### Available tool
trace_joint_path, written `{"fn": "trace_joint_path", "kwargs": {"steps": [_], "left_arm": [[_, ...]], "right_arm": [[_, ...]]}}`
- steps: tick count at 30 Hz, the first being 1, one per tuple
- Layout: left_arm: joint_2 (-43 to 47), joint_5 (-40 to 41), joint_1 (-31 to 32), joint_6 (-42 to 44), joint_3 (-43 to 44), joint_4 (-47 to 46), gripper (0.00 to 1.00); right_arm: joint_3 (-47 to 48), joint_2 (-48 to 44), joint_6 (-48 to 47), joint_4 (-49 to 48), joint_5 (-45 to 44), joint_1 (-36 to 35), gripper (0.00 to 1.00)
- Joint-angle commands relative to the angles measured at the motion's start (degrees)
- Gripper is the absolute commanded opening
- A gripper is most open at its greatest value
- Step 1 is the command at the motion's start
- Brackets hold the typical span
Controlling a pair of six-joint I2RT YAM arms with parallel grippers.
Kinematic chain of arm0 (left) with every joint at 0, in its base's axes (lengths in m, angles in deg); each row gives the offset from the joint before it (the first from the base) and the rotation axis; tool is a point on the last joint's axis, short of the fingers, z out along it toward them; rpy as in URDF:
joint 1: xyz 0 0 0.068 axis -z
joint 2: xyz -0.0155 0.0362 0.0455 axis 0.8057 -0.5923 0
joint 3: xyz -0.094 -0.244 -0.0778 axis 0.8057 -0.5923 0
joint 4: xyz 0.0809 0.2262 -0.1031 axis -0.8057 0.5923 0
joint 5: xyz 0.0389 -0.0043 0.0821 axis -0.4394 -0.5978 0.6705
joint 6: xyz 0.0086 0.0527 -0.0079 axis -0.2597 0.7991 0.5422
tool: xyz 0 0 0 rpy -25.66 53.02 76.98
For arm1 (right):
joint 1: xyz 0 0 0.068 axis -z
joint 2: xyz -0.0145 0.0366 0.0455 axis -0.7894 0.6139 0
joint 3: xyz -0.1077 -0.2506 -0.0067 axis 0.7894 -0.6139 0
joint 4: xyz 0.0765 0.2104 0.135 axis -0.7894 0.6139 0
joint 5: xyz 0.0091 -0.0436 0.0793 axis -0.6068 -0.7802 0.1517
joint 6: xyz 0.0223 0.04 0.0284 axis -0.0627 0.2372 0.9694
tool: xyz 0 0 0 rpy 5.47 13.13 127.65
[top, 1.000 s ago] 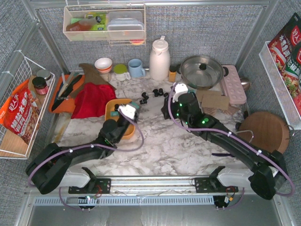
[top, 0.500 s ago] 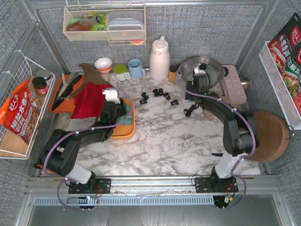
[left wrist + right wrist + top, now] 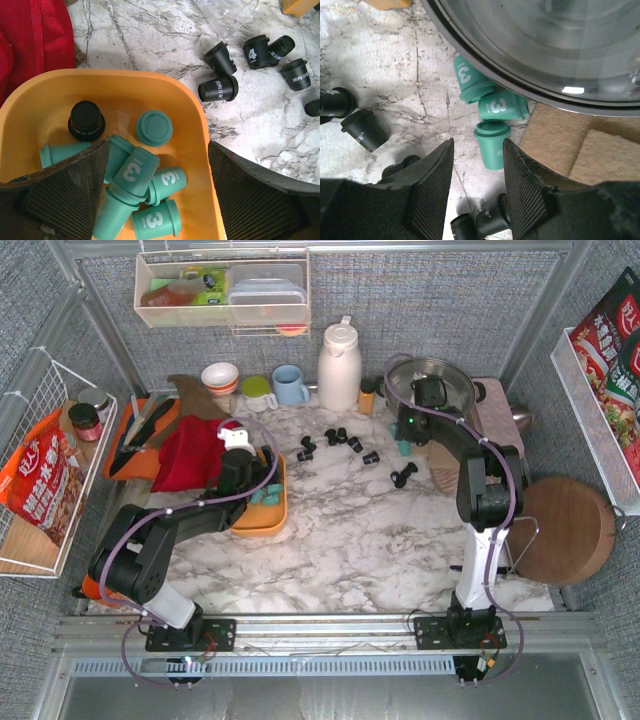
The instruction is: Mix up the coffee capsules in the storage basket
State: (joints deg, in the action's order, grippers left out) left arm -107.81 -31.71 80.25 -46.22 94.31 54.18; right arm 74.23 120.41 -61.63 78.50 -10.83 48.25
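Note:
The orange storage basket (image 3: pixel 262 516) lies left of centre; its rim (image 3: pixel 196 107) shows in the left wrist view. It holds several teal capsules (image 3: pixel 150 187) and one black capsule (image 3: pixel 86 120). My left gripper (image 3: pixel 157 192) is open, low over the basket, its fingers either side of the teal pile. Several black capsules (image 3: pixel 335 437) lie loose on the marble, also in the left wrist view (image 3: pixel 218 89). My right gripper (image 3: pixel 477 187) is open just above the table by the pan. Three teal capsules (image 3: pixel 492 142) lie ahead of its fingertips, and black capsules (image 3: pixel 365 131) lie beside it.
A steel pan with a glass lid (image 3: pixel 545 50) stands right behind the teal capsules, on cork mats (image 3: pixel 580 150). A red cloth (image 3: pixel 195 450) touches the basket's left side. A white thermos (image 3: pixel 338 365), a blue mug (image 3: pixel 290 385) and a round wooden board (image 3: pixel 565 530) stand around.
Both arms have stretched out from the middle. The left gripper moved left to the basket's far end. The right gripper swung up to the pan, then came down beside it.

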Motion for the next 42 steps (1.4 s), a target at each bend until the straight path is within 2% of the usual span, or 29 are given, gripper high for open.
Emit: {"fn": "trace_joint_path", "kwargs": {"steps": [1, 8, 11, 16, 20, 25, 33, 42], "left_arm": [[0.5, -0.9, 0.0, -1.1, 0.4, 0.5, 0.91], [2.2, -0.7, 0.0, -0.6, 0.4, 0.3, 0.93], [2.7, -0.9, 0.0, -0.7, 0.3, 0.3, 0.93], [3.7, -0.9, 0.0, -0.8, 0.2, 0.3, 0.94], [4.5, -0.9, 0.0, -0.8, 0.0, 0.1, 0.94], [5.0, -1.1, 0.0, -0.9, 0.0, 0.0, 0.94], [5.0, -0.9, 0.0, -0.9, 0.0, 0.2, 0.94], [5.1, -1.0, -0.1, -0.9, 0.1, 0.2, 0.94]], "right_arm": [[2.9, 1.7, 1.8, 7.4, -0.9, 0.0, 0.48], [5.6, 3.5, 4.6, 10.5, -5.3, 0.0, 0.51], [6.9, 4.8, 9.4, 11.2, -5.1, 0.1, 0.53], [-0.9, 2.9, 15.4, -1.0, -2.0, -0.2, 0.55], [-4.6, 2.2, 13.9, -7.3, -2.8, -1.0, 0.55], [-3.7, 2.4, 12.3, -4.7, -6.1, -2.0, 0.49], [-0.4, 4.6, 11.8, 2.2, -10.1, -3.4, 0.32], [3.8, 7.8, 9.7, 6.5, -10.4, -4.8, 0.37]]}}
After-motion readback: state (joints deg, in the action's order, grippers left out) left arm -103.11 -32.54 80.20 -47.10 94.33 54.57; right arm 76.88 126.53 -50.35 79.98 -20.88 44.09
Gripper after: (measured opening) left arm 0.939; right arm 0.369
